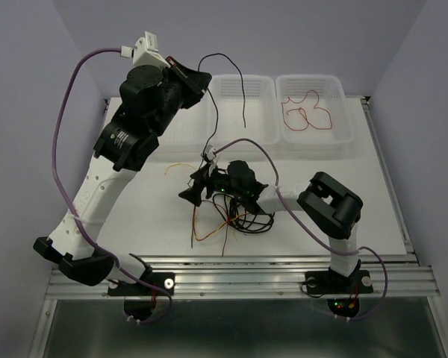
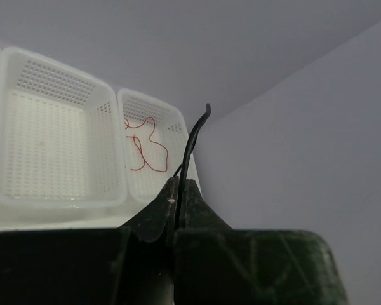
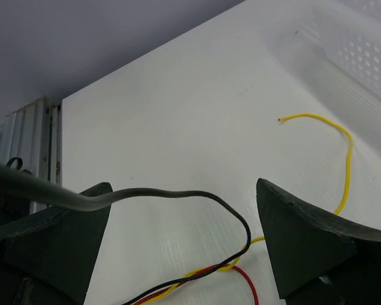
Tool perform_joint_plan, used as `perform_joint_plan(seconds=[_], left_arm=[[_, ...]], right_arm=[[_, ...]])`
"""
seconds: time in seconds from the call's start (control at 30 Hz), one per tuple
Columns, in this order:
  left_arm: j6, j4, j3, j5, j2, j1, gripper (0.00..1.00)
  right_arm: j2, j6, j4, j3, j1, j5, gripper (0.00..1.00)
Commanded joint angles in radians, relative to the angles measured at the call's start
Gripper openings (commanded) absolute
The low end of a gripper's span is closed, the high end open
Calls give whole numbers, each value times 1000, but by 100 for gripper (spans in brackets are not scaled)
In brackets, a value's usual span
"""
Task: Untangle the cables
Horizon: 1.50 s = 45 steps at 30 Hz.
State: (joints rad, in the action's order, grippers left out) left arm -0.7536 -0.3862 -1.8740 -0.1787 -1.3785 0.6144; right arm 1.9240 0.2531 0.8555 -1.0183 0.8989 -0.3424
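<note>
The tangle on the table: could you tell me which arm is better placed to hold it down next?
Right. The right arm has its jaws open low over the tangle, with black, yellow and red strands between them. The left arm is raised, jaws shut on the black cable.

This is a robotics lab, and I am standing at a purpose-built test cell. A white bench (image 1: 343, 201) sits boxed in by plain lavender walls (image 1: 30, 67) behind it and on both sides. A slotted aluminium rail (image 1: 246, 277) runs along the bench's near edge. Two robot arms are bolted to it, the left arm (image 1: 97, 194) and the right arm (image 1: 332, 209), each trailing a thick purple cable (image 1: 60, 134). Small green and red status lights (image 1: 336, 306) glow at the right arm's base. White perforated trays (image 1: 243, 77) stand in a row at the bench's far edge.
</note>
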Motion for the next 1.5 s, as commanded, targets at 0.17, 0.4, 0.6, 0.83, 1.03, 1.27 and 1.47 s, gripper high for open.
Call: perform_joint_plan(seconds=[0.17, 0.4, 0.6, 0.83, 1.03, 1.27, 1.47], left_arm=[[-20, 32, 36, -24, 70, 5, 0], [-39, 37, 64, -27, 107, 7, 0], [-46, 21, 65, -18, 113, 5, 0], [-36, 9, 67, -62, 131, 5, 0], [-1, -43, 47, -224, 127, 4, 0], [34, -22, 21, -291, 59, -4, 0], [89, -11, -133, -262, -143, -36, 0]], right_arm=[[6, -14, 214, -20, 11, 198, 53], [-5, -11, 281, -31, 11, 160, 56], [3, 20, 312, -55, 11, 200, 37], [-107, -26, 194, -35, 11, 284, 1], [-252, -210, -145, -193, 11, 433, 1], [-272, -310, -351, -394, -116, 500, 1], [-142, -256, -400, -653, -331, 344, 1]])
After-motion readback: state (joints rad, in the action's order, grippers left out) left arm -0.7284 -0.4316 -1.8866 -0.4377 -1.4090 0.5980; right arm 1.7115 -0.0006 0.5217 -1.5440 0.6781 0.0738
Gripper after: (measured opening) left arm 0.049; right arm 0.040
